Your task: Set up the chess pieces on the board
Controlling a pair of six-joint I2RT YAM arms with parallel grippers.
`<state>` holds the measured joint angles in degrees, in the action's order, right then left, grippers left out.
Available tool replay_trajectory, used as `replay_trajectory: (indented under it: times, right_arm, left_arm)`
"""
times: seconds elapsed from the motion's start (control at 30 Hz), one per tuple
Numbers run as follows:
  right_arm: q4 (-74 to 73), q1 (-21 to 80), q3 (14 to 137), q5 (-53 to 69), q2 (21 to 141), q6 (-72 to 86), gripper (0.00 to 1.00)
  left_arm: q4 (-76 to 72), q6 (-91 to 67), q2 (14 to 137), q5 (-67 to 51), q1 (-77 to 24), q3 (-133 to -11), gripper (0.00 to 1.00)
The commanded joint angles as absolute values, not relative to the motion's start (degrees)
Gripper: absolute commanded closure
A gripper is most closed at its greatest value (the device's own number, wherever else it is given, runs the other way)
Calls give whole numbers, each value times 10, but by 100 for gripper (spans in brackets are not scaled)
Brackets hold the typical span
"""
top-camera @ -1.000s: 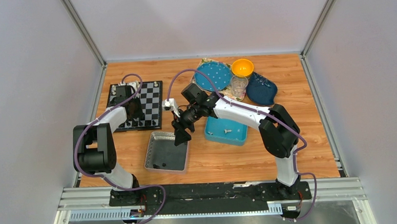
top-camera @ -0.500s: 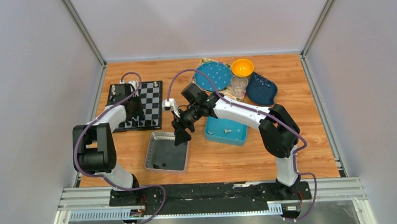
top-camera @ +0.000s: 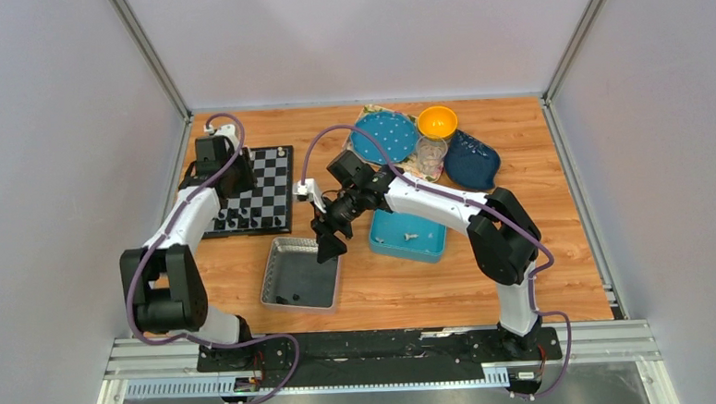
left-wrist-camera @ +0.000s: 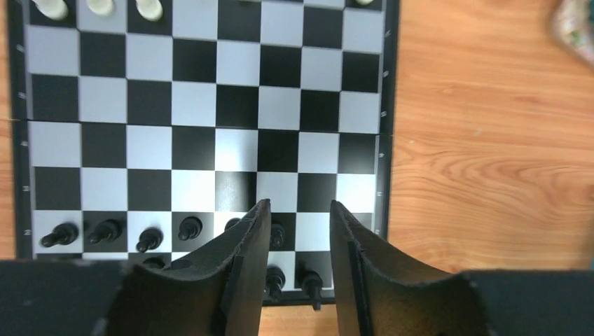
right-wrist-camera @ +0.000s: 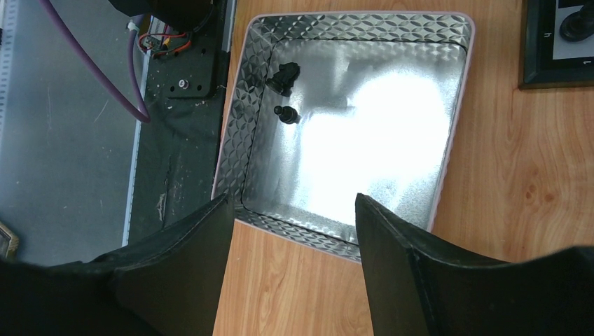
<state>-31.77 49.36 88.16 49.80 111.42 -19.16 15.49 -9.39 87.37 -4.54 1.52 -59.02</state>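
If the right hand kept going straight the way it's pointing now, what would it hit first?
Most likely the silver tray: the open right hand aims down at its bare floor, close to one rim. The two black chess pieces in it lie off that line. Depth is unclear.

board (left-wrist-camera: 238, 105): black/white checker, dark border. black chess pieces (left-wrist-camera: 189, 227) and cream-white chess pieces (left-wrist-camera: 98, 7). metal tray (right-wrist-camera: 245, 140): silver, embossed diamond pattern on the walls. second tray (top-camera: 431, 249): teal-blue. plate (top-camera: 383, 136): blue with white dots. bowl (top-camera: 437, 121): orange. table (left-wrist-camera: 490, 175): orange-brown wood grain. cables (right-wrist-camera: 87, 63): purple.
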Motion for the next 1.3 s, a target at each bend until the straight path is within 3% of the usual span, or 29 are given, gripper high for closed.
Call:
replay_trajectory:
  times: [0.0,0.07,0.1,0.23,0.53,0.6,0.77,0.97,1.07,1.27]
  right_arm:
    - [-344,492,919,489,1085,-233,33]
    - [-354,489,926,486,1080,-243,32]
    - [-356,485,927,481,1072,-248,32]
    - [-365,472,933,467,1057,-248,31]
    - [-411,437,955,439,1019,-240,26]
    - [-422,427,958,434,1003,-236,13]
    - [-428,400,957,405,965,-190,10]
    - [-409,346,948,282,917,-101,9]
    - [-360,337,905,165,879,-70,6]
    - [-342,307,869,100,838,-46,4]
  left_arm:
    - [142,-110,760,-63,15,-589,47]
    - [135,-117,725,-50,15,-563,38]
    - [134,-120,689,-45,17,-552,26]
    - [128,-148,599,-38,29,-501,11]
    - [183,-192,454,-113,38,-444,9]
    - [199,-199,428,-122,38,-439,10]
    - [245,-214,379,-155,38,-431,10]
    - [279,-242,327,-164,38,-418,10]
    - [279,-257,303,-159,38,-403,10]
    - [281,-268,286,-162,38,-387,10]
